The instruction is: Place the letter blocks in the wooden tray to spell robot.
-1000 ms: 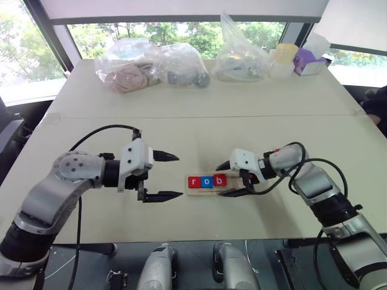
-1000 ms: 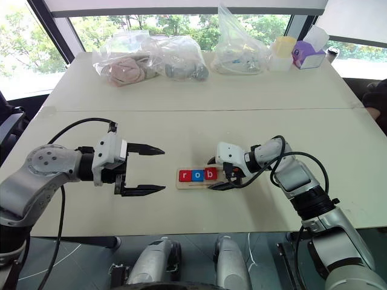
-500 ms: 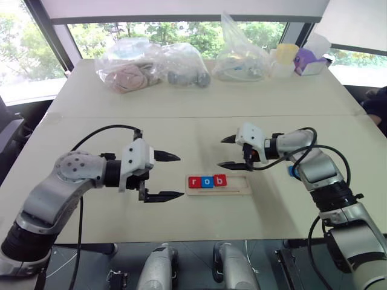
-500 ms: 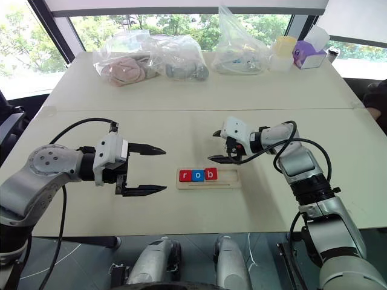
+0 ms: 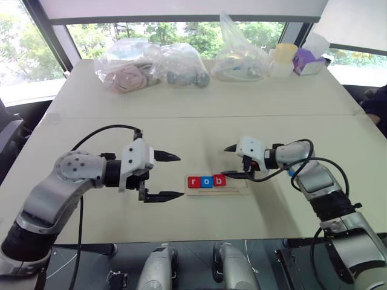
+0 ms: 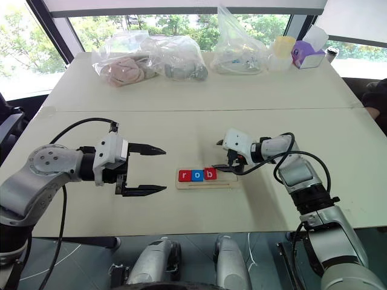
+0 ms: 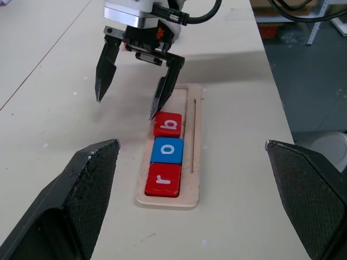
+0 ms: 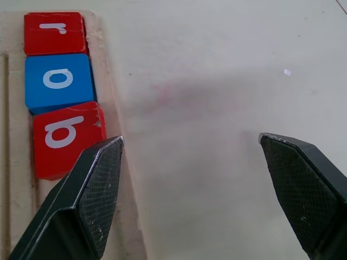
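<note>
Bright window daylight — soft shadows

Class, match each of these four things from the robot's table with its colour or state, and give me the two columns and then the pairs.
Things:
1. r block
2. first o block
3. wooden tray
4. left pincer

Descriptions:
A. blue, between two red blocks
B. open, holding nothing
C. red, at the tray's left end
D. right part still unfilled

Pairs: 1-C, 2-A, 3-D, 4-B
</note>
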Robot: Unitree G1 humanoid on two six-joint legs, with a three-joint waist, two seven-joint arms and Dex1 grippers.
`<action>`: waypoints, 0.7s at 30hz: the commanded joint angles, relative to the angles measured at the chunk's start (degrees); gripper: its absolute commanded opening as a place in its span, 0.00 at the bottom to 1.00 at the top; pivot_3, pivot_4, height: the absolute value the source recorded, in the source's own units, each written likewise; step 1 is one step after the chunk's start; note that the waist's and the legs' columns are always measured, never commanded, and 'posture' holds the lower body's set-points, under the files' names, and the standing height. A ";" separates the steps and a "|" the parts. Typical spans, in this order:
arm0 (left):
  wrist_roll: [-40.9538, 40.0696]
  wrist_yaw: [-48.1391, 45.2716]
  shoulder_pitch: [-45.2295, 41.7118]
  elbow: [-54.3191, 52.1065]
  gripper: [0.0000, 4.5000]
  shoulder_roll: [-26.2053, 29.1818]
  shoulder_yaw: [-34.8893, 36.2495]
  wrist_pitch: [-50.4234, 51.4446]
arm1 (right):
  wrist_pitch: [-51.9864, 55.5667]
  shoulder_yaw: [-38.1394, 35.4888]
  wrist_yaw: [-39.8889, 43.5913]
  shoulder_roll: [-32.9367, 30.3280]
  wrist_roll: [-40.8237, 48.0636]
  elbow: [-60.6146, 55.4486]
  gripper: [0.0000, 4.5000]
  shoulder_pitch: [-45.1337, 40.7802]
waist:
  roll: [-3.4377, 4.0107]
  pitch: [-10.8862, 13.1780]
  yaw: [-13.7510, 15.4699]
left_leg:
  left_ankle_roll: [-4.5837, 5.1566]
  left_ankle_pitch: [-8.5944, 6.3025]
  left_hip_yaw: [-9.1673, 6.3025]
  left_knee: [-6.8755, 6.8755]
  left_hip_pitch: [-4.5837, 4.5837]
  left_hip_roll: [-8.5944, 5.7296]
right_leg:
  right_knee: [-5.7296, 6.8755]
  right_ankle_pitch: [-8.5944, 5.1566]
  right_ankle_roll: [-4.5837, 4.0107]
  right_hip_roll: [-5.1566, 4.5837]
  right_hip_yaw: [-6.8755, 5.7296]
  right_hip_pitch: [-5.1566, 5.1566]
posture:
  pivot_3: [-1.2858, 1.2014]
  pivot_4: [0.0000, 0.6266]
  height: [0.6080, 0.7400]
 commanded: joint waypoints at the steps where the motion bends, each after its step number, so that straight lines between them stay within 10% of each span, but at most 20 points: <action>1: 0.10 -0.02 -1.06 -0.94 1.00 -0.18 0.28 -0.57 | -0.08 -0.42 0.44 0.12 0.59 -2.98 0.91 0.36 | 0.00 0.00 0.01 | 0.00 0.00 0.00 0.00 0.00 0.00 | 0.00 0.00 0.00 0.00 0.00 0.00 | 0.52 0.24 1.00; 21: 0.46 0.30 -0.41 -1.46 1.00 -1.17 -0.33 -0.95 | 3.20 -11.79 -9.85 -5.49 0.11 -3.60 0.91 -0.38 | 0.00 0.00 0.24 | 0.00 0.00 0.01 0.01 -0.01 -0.01 | -0.01 0.00 0.00 0.00 0.00 0.01 | 0.52 0.24 1.00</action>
